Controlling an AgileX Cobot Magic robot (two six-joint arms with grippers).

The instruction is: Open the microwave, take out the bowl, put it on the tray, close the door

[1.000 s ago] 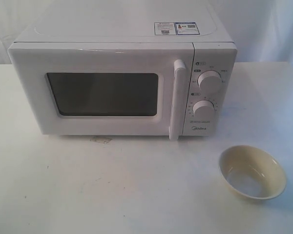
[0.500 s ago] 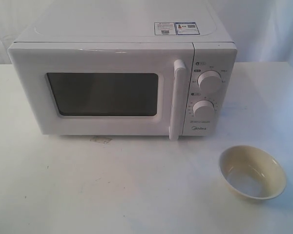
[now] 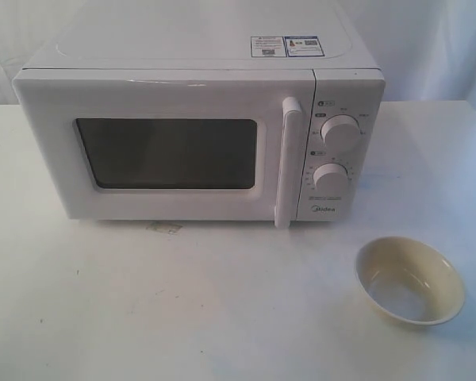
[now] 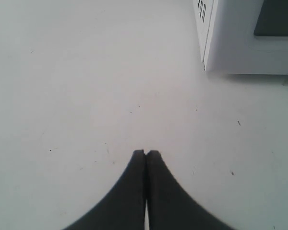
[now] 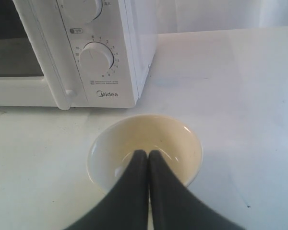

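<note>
microwave (image 3: pixel 198 48) sits at the back of the white table (image 3: pixel 182 309). door (image 3: pixel 166 95) is shut flush, and its dark window (image 3: pixel 170 153) shows nothing i can make out inside. vertical bar handle (image 3: pixel 288 163) runs down the door's right edge. upper knob (image 3: pixel 339 133) and lower knob (image 3: pixel 332 176) are stacked on the panel beside it, stickers (image 3: pixel 287 46) on top.

bowl (image 3: pixel 410 280) is outside the oven, upright and empty, directly on the tabletop. it's in front of the microwave and off to its right, near the front right corner but apart from it.

left gripper (image 4: pixel 146 152): black fingers pressed together, pinching nothing, over bare table with the microwave's front left corner well apart from the tips.

right gripper (image 5: pixel 148 152): fingers pressed together too, holding nothing. tips overlap the bowl in the wrist view but are well short of it, not touching it. in the right wrist view the lower knob and midea logo (image 5: pixel 107 94) are just past the bowl.
</note>
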